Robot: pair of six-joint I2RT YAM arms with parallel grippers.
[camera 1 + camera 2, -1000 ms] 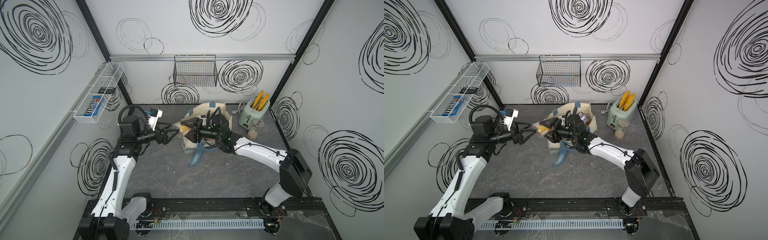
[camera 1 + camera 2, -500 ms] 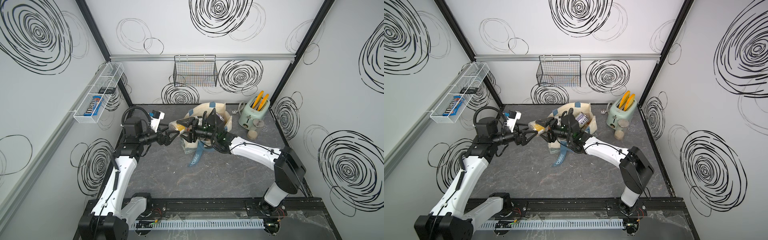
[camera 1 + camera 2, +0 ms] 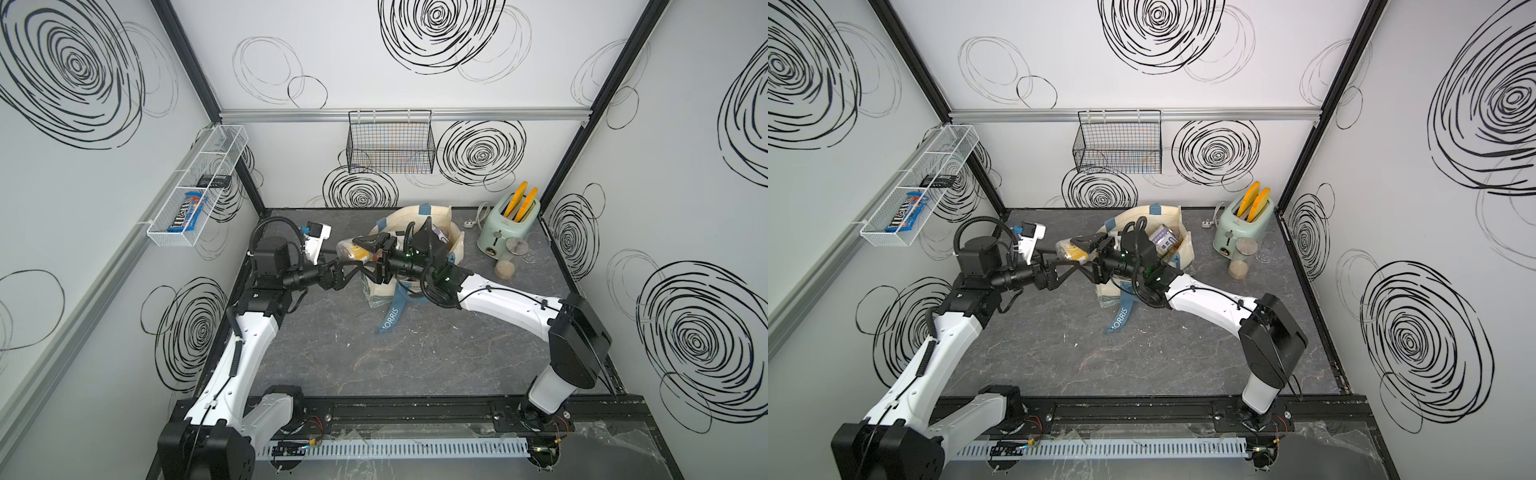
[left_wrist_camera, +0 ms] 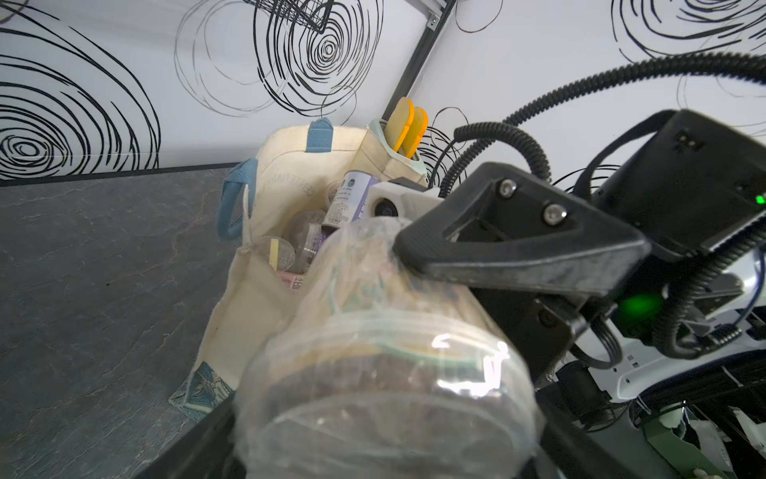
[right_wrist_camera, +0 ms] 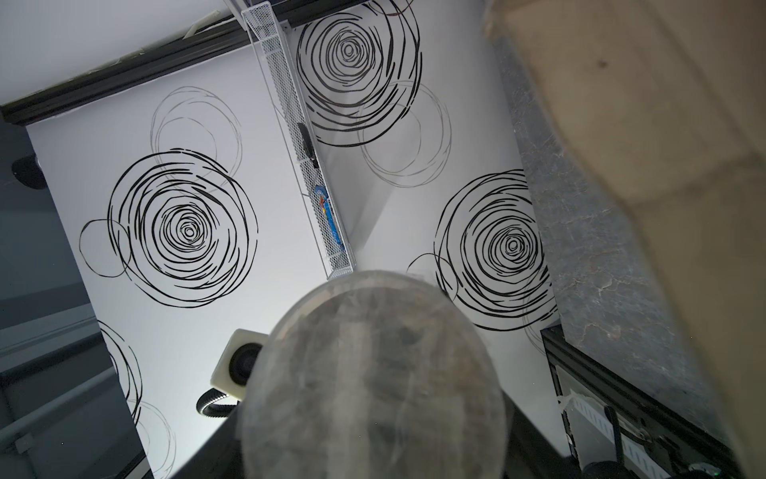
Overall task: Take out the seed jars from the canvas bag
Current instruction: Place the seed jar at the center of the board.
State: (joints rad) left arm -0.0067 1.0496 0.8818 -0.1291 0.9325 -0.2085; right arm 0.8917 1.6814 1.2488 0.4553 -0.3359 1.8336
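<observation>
Clear seed jar (image 3: 352, 250) is aloft, pinched in the right gripper (image 3: 360, 255) just beside the canvas bag (image 3: 441, 212) near the counter's (image 3: 332, 353) back edge. Left gripper (image 3: 351, 266) is spread wide around it; more seed jars (image 4: 282, 256) sit inside the bag.

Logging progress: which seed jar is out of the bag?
The seed jar in the right gripper, held mid-air; the other jars lie inside the canvas bag.
</observation>
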